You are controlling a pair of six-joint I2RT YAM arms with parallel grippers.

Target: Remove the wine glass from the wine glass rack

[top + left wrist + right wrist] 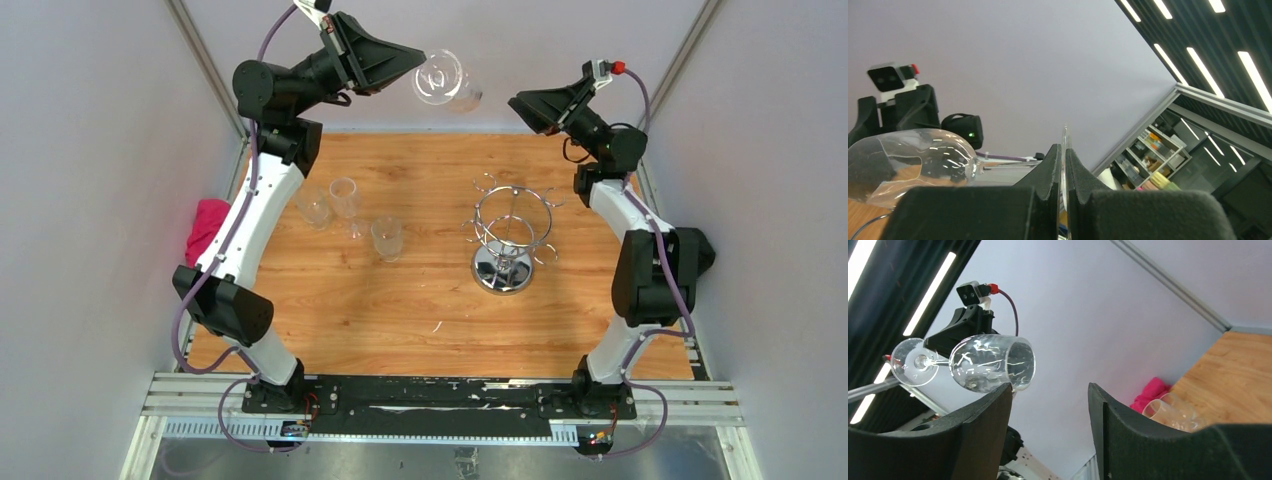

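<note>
My left gripper (pixel 420 62) is raised high at the back and is shut on the thin round foot of a clear wine glass (pixel 445 82). The glass lies sideways, bowl towards the right arm. In the left wrist view the foot stands edge-on between my closed fingers (pixel 1052 172) and the bowl (pixel 913 160) sits to the left. In the right wrist view the wine glass (pixel 990 362) hangs in the air at upper left. My right gripper (pixel 520 105) is open and empty, raised near the bowl, apart from it. The chrome wine glass rack (pixel 508 235) stands on the table with bare hooks.
Three clear glasses (pixel 345 215) stand on the wooden table (pixel 400 310) left of the rack. A pink cloth (pixel 205 228) lies at the table's left edge. Grey walls close in the left, back and right sides.
</note>
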